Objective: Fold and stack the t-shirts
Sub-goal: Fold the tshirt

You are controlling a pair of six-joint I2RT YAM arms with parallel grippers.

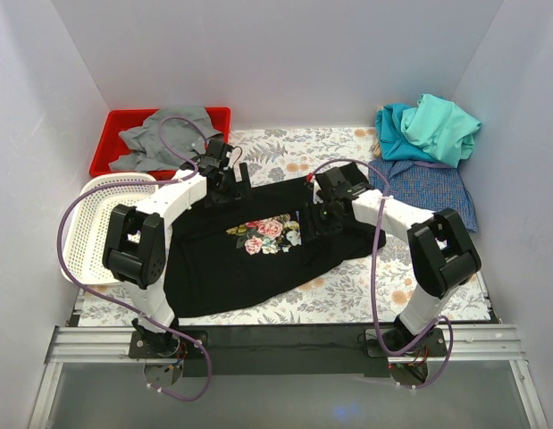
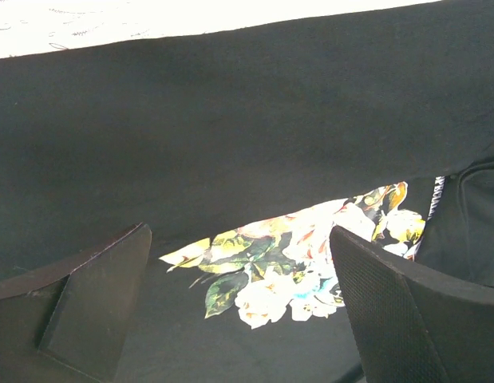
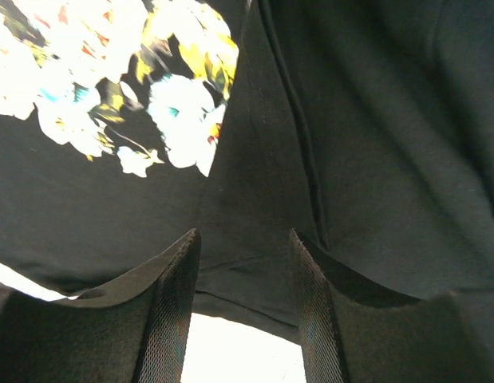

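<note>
The black t-shirt (image 1: pixel 224 277) lies spread beneath both grippers, its rose print (image 2: pixel 294 263) showing between the wide-open fingers of the left gripper (image 2: pixel 239 233). The fingers of the right gripper (image 3: pixel 244 235) stand half closed about a black fold; whether they pinch it is unclear.

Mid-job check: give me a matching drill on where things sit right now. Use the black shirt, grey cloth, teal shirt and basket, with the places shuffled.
Things:
1. black shirt
2. grey cloth
3. teal shirt
4. basket

Places:
A. in the red bin, far left
B. at the left edge of the table
C. heaped with the mint shirt, far right
D. spread out in the middle

Pairs: 1-D, 2-A, 3-C, 4-B.
</note>
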